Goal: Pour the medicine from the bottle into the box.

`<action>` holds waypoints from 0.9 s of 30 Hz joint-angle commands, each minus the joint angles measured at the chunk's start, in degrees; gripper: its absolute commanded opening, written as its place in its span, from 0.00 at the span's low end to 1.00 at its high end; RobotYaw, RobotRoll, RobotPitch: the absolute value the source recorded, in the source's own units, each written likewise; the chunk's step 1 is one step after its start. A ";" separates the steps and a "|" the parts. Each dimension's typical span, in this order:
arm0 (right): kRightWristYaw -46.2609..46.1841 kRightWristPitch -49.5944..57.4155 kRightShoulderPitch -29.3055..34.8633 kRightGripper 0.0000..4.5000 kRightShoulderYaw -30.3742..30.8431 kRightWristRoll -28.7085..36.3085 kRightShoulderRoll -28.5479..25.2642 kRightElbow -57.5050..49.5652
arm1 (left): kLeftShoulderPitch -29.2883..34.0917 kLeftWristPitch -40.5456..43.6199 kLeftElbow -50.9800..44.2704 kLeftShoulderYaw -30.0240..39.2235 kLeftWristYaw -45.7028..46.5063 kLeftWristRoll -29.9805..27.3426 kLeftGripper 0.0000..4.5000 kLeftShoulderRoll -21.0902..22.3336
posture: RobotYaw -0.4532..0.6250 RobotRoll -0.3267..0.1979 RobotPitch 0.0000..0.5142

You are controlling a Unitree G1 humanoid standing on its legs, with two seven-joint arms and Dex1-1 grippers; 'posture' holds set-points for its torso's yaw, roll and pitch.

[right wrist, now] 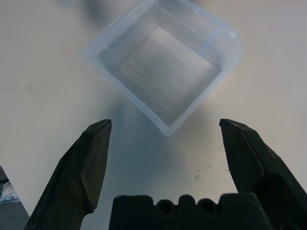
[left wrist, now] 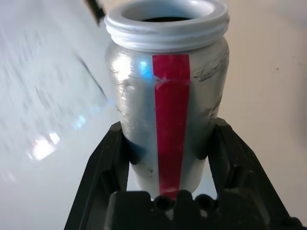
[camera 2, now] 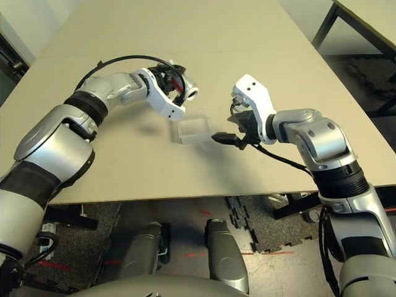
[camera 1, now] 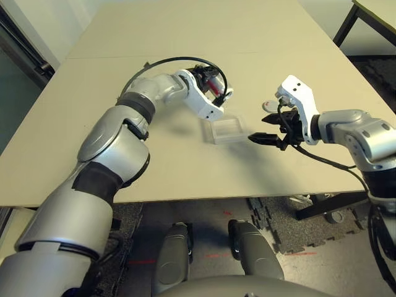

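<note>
bottle [left wrist: 168, 110]: silver-grey, red strip down its side, cap off and mouth open; sits centre frame in the head views, tipped toward the box.
left gripper [camera 1: 213, 93]: jaws clenched on the bottle's lower body.
box [right wrist: 163, 72]: clear plastic, resting on the surface [camera 1: 154, 37] at centre frame, just below the bottle; looks empty.
right gripper [right wrist: 165, 132]: jaws released and wide, just beside the box's near corner, holding nothing.
medicine: cannot tell; not seen in the box.
cap [camera 1: 267, 106]: on the surface behind the right gripper.
handling: the box is likely light, thin and slippery; take it across opposite walls, gently. The bottle is rigid and smooth, so grip mid-body.
</note>
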 commanded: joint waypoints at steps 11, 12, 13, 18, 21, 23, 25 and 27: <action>-0.17 -0.31 -1.25 1.00 0.23 -0.33 1.56 0.91 | -1.01 0.78 2.34 -3.17 5.04 3.89 0.56 -2.68 | 0.42 0.62 0.25; -0.17 -0.29 -1.23 1.00 0.20 -0.32 1.56 0.89 | -0.81 0.67 2.50 -2.10 4.22 2.75 0.56 -2.67 | 0.42 0.62 0.25; -0.19 -0.27 -1.22 1.00 0.16 -0.31 1.57 0.88 | -0.54 0.46 2.70 -0.53 2.87 1.07 0.56 -2.67 | 0.42 0.62 0.25; -0.32 -0.37 -1.11 1.00 -0.14 -0.22 1.63 1.00 | 2.11 0.98 3.18 15.85 -10.26 -15.84 0.56 -2.48 | 0.42 0.62 0.25; -0.23 -0.34 -1.19 1.00 -0.20 -0.08 1.64 1.11 | 3.69 4.80 2.75 28.24 -19.68 -28.50 0.56 -3.13 | 0.42 0.62 0.25; -0.13 -0.47 -1.26 1.00 -0.24 -0.06 1.60 1.28 | 4.92 10.09 2.37 38.11 -25.81 -38.43 0.56 -4.00 | 0.43 0.62 0.25; -0.04 -0.62 -1.41 1.00 -0.27 -0.04 1.68 1.53 | 6.10 15.45 1.79 46.60 -29.19 -46.56 0.56 -4.59 | 0.43 0.62 0.25; 0.07 -0.73 -1.58 1.00 -0.29 0.06 1.84 1.71 | 7.14 18.14 0.96 50.99 -29.57 -50.28 0.56 -4.37 | 0.44 0.62 0.25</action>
